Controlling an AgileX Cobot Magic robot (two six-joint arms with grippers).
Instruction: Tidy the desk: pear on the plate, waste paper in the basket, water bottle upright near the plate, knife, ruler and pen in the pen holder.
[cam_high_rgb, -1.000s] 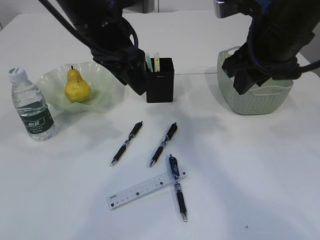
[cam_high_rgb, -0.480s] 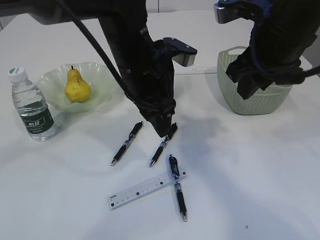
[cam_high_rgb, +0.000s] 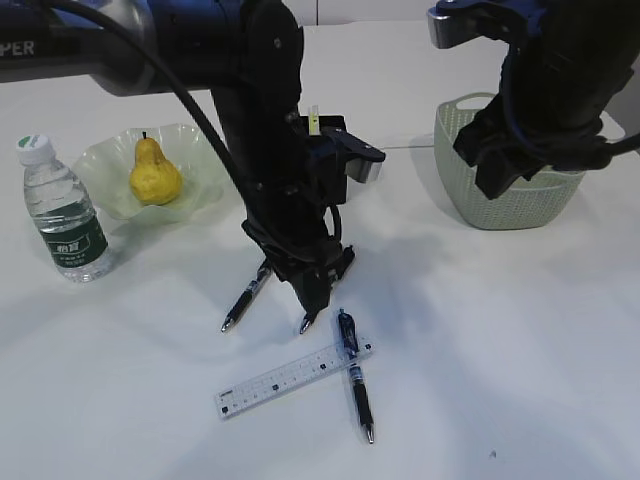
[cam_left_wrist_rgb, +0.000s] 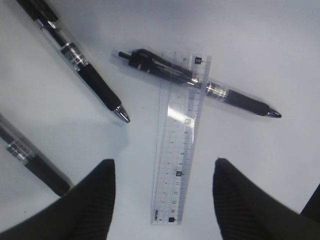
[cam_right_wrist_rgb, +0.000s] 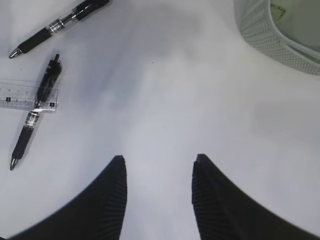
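My left gripper (cam_high_rgb: 311, 296) hangs open low over the middle pen (cam_high_rgb: 305, 324), hiding most of it. In the left wrist view its fingers (cam_left_wrist_rgb: 95, 200) straddle the near end of the ruler (cam_left_wrist_rgb: 181, 150), without touching it. One pen (cam_left_wrist_rgb: 200, 82) lies across the ruler's far end, and two more pens (cam_left_wrist_rgb: 82, 70) lie to its left. The pear (cam_high_rgb: 153, 175) sits on the plate (cam_high_rgb: 205, 160), with the water bottle (cam_high_rgb: 65, 215) upright beside it. A slim pastel knife (cam_high_rgb: 313, 119) stands in the pen holder (cam_high_rgb: 335, 140). My right gripper (cam_right_wrist_rgb: 159, 165) is open over bare desk. A bit of waste paper shows in the basket.
The sage-green basket (cam_high_rgb: 510, 200) stands at the back right, partly behind the right arm; its rim (cam_right_wrist_rgb: 270, 35) shows in the right wrist view. The left arm crosses in front of the pen holder. A third pen (cam_high_rgb: 247, 297) lies just left of the left gripper.
The left arm swung from beside the pen holder forward and down onto the pens, and its jaws widened slightly. The right arm has stayed put.
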